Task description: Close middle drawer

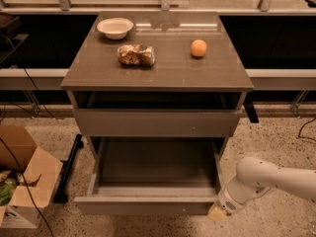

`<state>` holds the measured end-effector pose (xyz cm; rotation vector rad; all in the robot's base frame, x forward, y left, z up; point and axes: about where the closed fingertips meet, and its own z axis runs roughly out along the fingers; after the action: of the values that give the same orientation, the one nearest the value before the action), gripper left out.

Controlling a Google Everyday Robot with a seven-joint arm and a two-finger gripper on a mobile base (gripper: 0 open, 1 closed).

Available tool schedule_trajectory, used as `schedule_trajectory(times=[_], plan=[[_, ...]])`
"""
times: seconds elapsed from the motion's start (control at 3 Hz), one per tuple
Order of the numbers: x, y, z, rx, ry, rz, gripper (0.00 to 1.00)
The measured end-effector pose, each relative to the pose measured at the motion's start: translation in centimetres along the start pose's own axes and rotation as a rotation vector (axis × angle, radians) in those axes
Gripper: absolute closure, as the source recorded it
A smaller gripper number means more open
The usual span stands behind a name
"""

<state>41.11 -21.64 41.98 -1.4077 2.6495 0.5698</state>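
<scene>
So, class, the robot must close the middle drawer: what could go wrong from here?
1. The gripper sits at the right end of the middle drawer front panel, low beside the corner. Pushing there could skew the wide drawer so it jams.
2. It might slip off that corner and miss the panel.
3. A hard shove could jolt the cabinet and roll the orange on its top.

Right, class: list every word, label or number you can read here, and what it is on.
No readable text anywhere.
Snack bag: print too blurred.
Cardboard box: dark mark, unreadable.
Middle drawer: only a pale speck.
Gripper, at the drawer's right front corner: no legible marking.
</scene>
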Motion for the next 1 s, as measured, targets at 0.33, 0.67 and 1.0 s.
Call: schedule_trajectory(times=[0.33, 0.67, 1.0], plan=[[0.0, -0.1, 0.2, -0.001, -0.002, 0.002, 1.0], [-3.0, -2.0, 0.8, 0.014, -0.049, -0.04, 1.0], [-3.1, -2.0, 0.8, 0.022, -0.053, -0.04, 1.0]])
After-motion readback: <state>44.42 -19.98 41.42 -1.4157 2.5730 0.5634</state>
